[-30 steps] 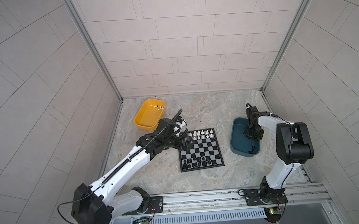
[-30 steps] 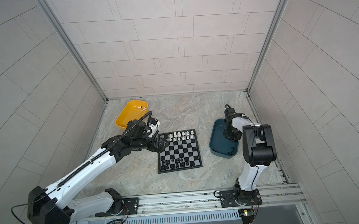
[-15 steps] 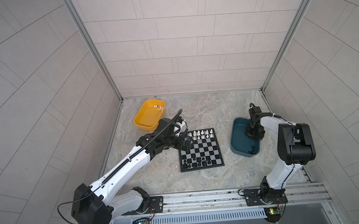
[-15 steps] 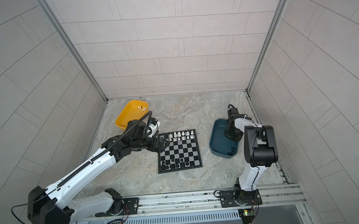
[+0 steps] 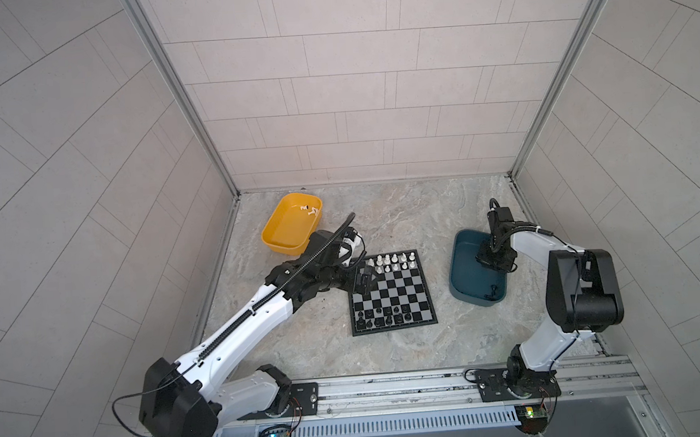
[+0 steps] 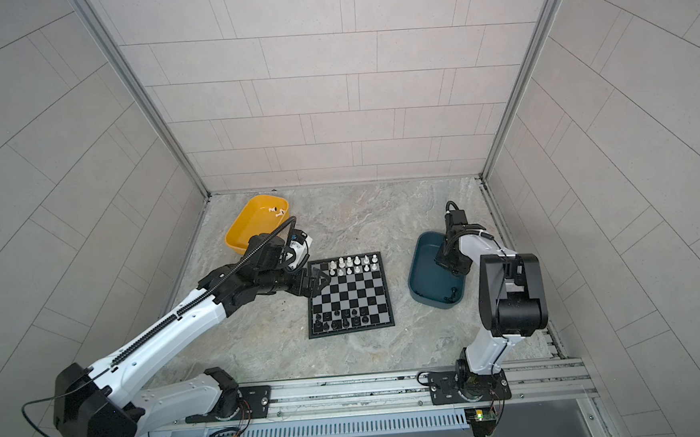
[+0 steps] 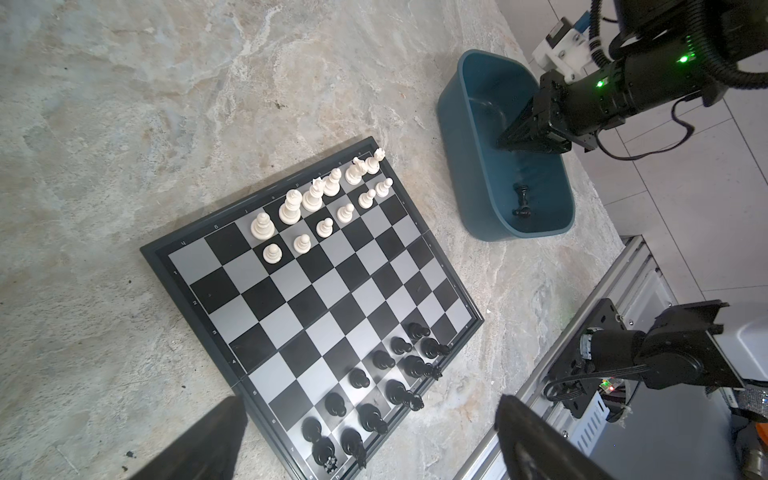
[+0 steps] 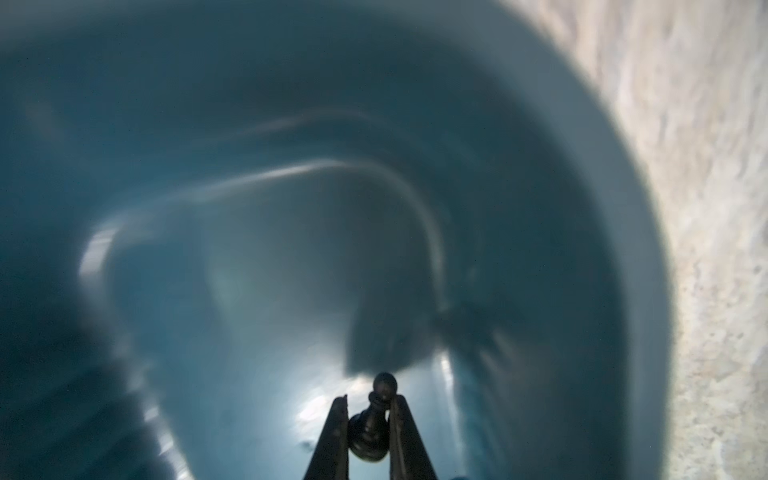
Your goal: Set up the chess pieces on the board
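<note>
Your right tool (image 8: pixel 370 401) is clamped on a black pawn (image 8: pixel 370 432). The pawn's long axis runs in line with the fingers: its round head pokes out past the tips and its wide base sits back between them. It is glossy, with a ball head, a thin collar and a bulbous body. It hangs inside the teal tray (image 8: pixel 582 208), whose smooth curved wall is blurred in the right wrist view.

Only that view shows the pawn. In both top views the tool's own body hides it, right of the frame's middle. The left wrist view adds a second black piece (image 7: pixel 521 201) lying on its side on the tray floor, apart from the tool.

Your left tool (image 5: pixel 364 275) is wide open and hovers over the upper left corner of the board (image 5: pixel 390 290) in a top view. The board lies flat in the lower middle of the frame, with black and light-grey squares inside a thin black border. White men (image 5: pixel 392 260) stand in two rows along its upper edge and black men (image 5: pixel 383 313) along its lower edge.

The yellow tray (image 5: pixel 282 232), to the upper left of the board, holds a few white pieces (image 5: pixel 308 209) in its far corner. The tabletop (image 5: pixel 381 209) is matte and marbled.
</note>
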